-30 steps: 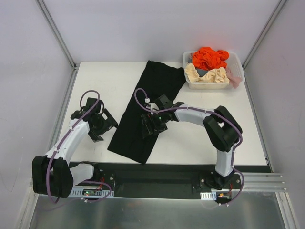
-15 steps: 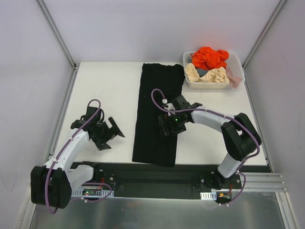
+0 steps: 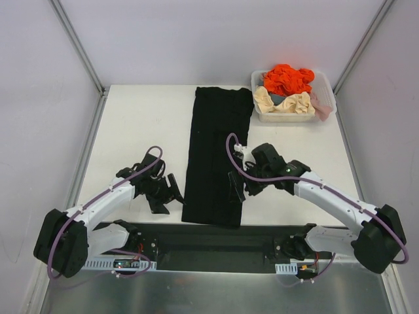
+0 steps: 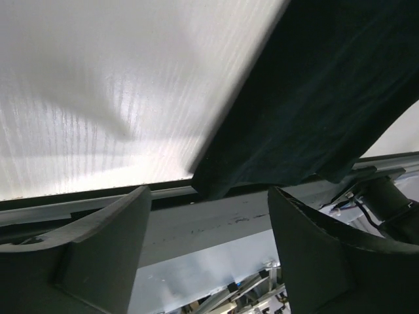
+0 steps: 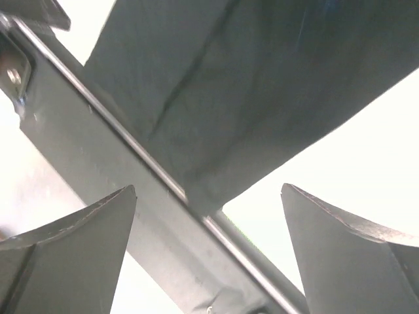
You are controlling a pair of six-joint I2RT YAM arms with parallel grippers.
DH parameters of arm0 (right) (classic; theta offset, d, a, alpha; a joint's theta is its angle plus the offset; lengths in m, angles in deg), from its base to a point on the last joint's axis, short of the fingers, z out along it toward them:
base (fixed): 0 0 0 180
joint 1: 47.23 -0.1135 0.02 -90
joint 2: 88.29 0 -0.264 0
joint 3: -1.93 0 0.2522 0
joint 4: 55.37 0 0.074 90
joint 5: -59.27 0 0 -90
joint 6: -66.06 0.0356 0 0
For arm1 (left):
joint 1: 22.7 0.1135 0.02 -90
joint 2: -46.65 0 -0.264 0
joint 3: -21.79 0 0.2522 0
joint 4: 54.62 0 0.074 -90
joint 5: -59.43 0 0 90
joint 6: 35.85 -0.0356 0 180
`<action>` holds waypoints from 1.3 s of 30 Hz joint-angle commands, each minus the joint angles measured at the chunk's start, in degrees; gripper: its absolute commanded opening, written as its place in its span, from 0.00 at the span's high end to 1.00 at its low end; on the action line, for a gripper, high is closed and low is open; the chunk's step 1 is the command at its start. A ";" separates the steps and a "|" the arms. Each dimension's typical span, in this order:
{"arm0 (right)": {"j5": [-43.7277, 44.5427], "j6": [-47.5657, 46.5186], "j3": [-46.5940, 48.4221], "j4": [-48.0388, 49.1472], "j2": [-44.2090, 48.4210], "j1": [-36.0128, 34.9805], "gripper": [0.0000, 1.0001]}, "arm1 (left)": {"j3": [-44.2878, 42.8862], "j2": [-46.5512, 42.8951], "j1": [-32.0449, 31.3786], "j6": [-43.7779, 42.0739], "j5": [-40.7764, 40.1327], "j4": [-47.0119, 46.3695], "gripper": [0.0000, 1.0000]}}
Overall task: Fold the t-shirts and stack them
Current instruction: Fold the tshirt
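With left gripper (image 3: 169, 194) and right gripper (image 3: 236, 188) both spread apart, empty, flanking the 6 o'clock hem of the black t-shirt (image 3: 216, 150), a strip lying 12-to-6 o'clock on the table (image 3: 144, 124), a single-layer or uneven pinch likely skews the fold.

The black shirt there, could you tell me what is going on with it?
The black shirt lies on the table as a long folded strip. At its near end, the left gripper hovers beside its left edge and the right gripper at its right edge, both open and empty. More clothes wait in the bin.
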 commanded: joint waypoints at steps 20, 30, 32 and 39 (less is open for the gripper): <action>-7.76 22.49 -17.53 7.81 -2.41 -4.30 0.30 | -1.55 16.67 -9.82 3.18 -2.14 -5.85 0.81; -9.17 27.05 -18.23 12.72 -7.07 -5.17 0.62 | -0.67 15.62 -10.61 4.15 -1.79 -6.03 0.93; -10.04 28.90 -19.28 14.13 -7.60 -6.31 0.71 | -0.49 15.44 -10.70 4.33 -1.62 -6.12 0.96; -3.02 32.69 -19.38 9.49 -3.13 -12.11 0.99 | 2.66 10.37 -12.71 8.19 -1.44 -5.94 1.00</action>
